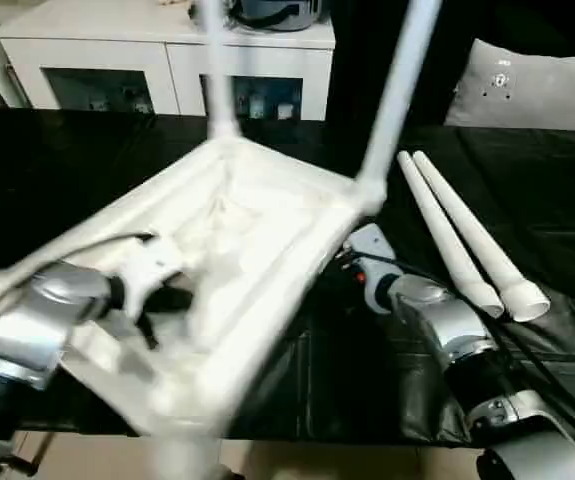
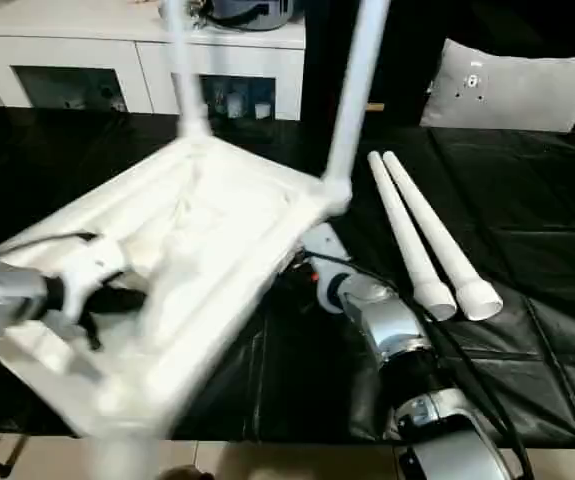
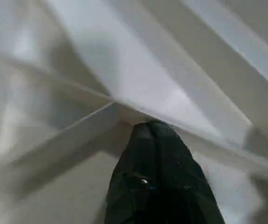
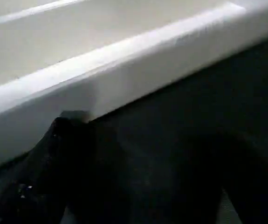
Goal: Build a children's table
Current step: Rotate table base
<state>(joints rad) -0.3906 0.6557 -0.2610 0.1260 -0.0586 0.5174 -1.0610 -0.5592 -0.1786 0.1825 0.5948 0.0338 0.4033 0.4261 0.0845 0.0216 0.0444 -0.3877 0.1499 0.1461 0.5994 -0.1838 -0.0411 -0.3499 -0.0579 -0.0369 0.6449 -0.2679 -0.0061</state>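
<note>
Left end effector [image 1: 157, 305] pinched together on the upturned tabletop [image 1: 257, 230]; right end effector [image 1: 352, 270] apart beside its rim, near two loose legs [image 1: 462, 235].

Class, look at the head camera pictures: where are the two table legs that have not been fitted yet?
The two loose legs lie side by side on the black-covered table, on the robot's right, just beyond the right forearm and right of the upturned tabletop.
</note>
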